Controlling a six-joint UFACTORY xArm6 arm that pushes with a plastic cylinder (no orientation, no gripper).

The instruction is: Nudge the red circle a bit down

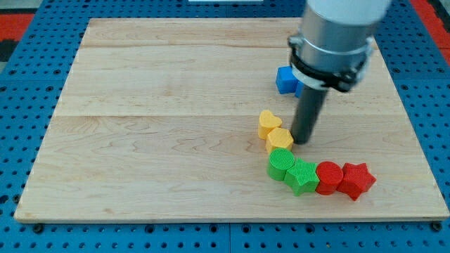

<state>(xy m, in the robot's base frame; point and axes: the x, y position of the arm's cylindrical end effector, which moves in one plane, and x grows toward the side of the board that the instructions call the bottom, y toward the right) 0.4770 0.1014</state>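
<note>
The red circle point(328, 176) lies near the view's bottom right, touching a green star point(303, 175) on its left and a red star point(356, 180) on its right. My tip point(302, 141) stands just above and left of the red circle, right beside a yellow hexagon point(280, 140). The tip is apart from the red circle.
A yellow heart point(268, 123) sits above the yellow hexagon. A green circle point(281, 165) touches the green star's left. A blue block point(287, 80) lies partly hidden behind the arm at the view's upper right. The wooden board point(140, 140) ends close below the row of blocks.
</note>
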